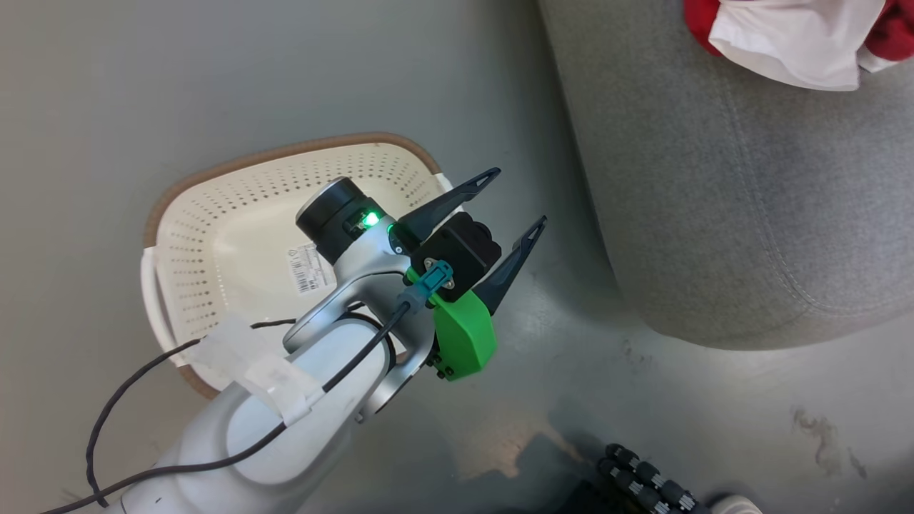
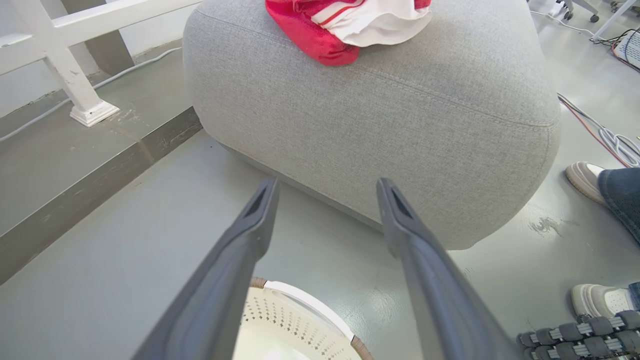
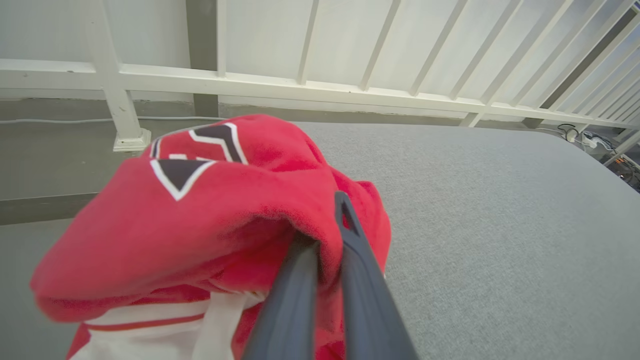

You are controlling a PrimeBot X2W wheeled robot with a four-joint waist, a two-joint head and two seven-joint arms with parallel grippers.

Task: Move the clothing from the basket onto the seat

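Starting on the left, the basket (image 1: 214,235) sits on the floor (image 1: 86,107). What shows of its inside past the arm is bare cream plastic with a label (image 1: 305,268) stuck to the bottom, and there's no red in there that I can see. Over it hangs the left tool (image 1: 516,197), two dark fingers spread wide with nothing between them, pointing across the floor toward the seat (image 1: 714,178). The left wrist view agrees: wide apart, holding nothing, basket rim below, grey cushion ahead.

Moving right, the seat stands near the basket with a strip of floor between them. Up on its top lies the clothing (image 1: 785,43), a crumpled red-and-white heap. Further right is the right tool (image 3: 322,227), its fingers narrowed right down and pinching a fold of the red garment with the dark white-edged characters. White striped trim sags below. I cannot tell whether that piece rests fully on the cushion or hangs a little above it. A white railing (image 3: 300,90) runs behind, and a person's shoes (image 2: 582,180) wait on the floor near the seat.

As for handling, this fabric looks light, soft and floppy. It should drape from whatever point is pinched, and there is nothing in it to break. A bunched fold near the middle, like this one, seems the safest hold, since a thin edge of trim could slide out. Once let go it should slump where it lands, so it is best set down well in from the rounded edge.
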